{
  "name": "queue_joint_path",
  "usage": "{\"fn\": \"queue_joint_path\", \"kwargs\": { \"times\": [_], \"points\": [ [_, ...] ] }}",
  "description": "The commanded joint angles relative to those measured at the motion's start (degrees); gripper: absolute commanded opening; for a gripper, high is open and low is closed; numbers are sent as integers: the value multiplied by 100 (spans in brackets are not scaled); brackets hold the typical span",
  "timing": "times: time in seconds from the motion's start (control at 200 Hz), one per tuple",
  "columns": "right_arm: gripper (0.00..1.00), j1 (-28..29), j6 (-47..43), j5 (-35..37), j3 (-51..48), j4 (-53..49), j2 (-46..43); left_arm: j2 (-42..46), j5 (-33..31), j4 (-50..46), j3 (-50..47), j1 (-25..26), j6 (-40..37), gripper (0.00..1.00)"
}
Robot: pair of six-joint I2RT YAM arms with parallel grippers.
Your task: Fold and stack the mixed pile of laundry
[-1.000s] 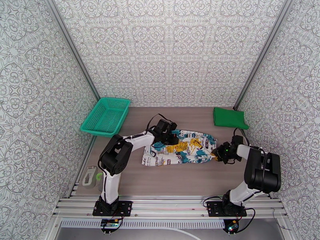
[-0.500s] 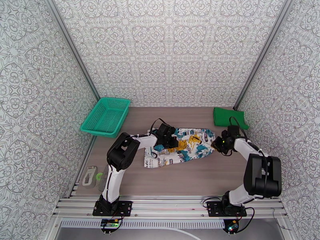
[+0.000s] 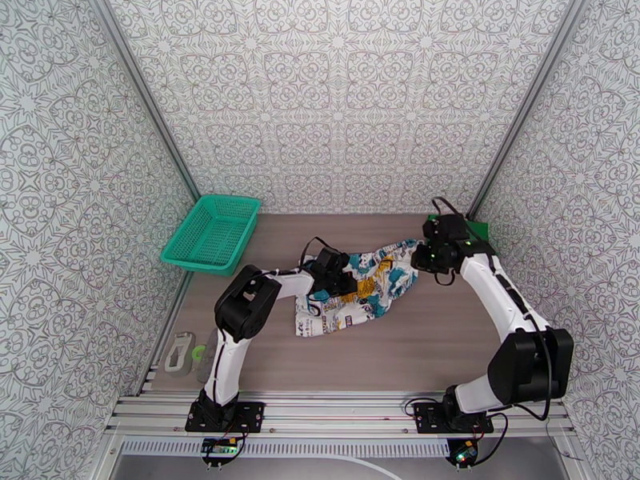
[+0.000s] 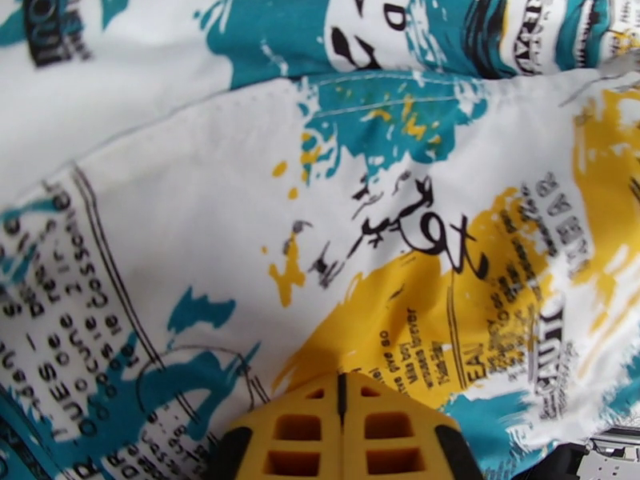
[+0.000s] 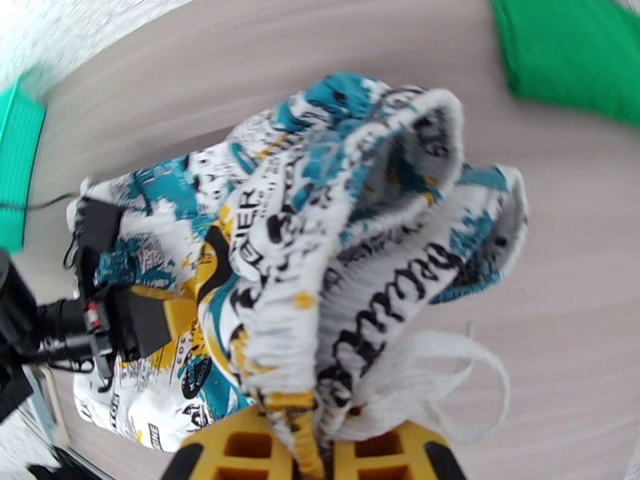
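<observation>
The white garment [image 3: 364, 291] with teal, yellow and black print lies mid-table, its right end raised. My right gripper [image 3: 418, 258] is shut on that end; in the right wrist view the bunched hem and a white drawstring [image 5: 448, 378] run between its yellow fingers [image 5: 240, 450]. My left gripper [image 3: 342, 280] is shut, its tips [image 4: 342, 418] pressed down on the print [image 4: 240, 194] near the garment's left part. The folded green shirt [image 5: 576, 50] lies at the far right corner, mostly behind the right arm from above [image 3: 481, 228].
A teal mesh basket [image 3: 212, 232] stands at the far left of the table [image 3: 448, 346]. A small white and green object [image 3: 180, 354] lies at the table's near left corner. Patterned walls close in three sides.
My right gripper has carried the garment's right end up and toward the far side, bunching the cloth to the left. The left gripper has stayed pressed on the garment, shifting only slightly.
</observation>
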State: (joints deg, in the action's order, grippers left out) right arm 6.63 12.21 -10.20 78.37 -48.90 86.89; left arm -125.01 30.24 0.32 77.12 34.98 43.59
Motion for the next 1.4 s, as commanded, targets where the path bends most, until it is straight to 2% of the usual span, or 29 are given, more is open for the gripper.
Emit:
{"fn": "queue_joint_path", "kwargs": {
  "times": [0.0, 0.34, 0.65, 0.825, 1.025, 1.185, 1.28, 1.395],
  "points": [
    [0, 290, -776, 352, 370, -462, 117, -102, 35, 226, -127, -9, 136, 0],
    [0, 1124, -2097, 16, 903, -475, 494, -46, 108, 420, -184, -76, 246, 0],
    [0, 1751, -3337, -664, 1282, -731, 823, 60, 127, 656, -369, -156, 361, 0],
    [0, 1978, -3518, -765, 1414, -947, 944, 230, 202, 1043, -592, -319, 571, 0],
    [0, 2085, -3585, -798, 1571, -936, 1000, 415, 220, 1003, -470, -454, 604, 0],
    [0, 2106, -3646, -721, 1743, -1042, 1067, 837, 149, 1145, -741, -558, 649, 0],
    [0, 2120, -3662, -762, 1815, -1051, 1015, 1090, 30, 961, -908, -647, 519, 0],
    [0, 2119, -3701, -810, 1954, -1005, 1012, 962, -36, 528, -752, -673, 326, 0]
  ]
}}
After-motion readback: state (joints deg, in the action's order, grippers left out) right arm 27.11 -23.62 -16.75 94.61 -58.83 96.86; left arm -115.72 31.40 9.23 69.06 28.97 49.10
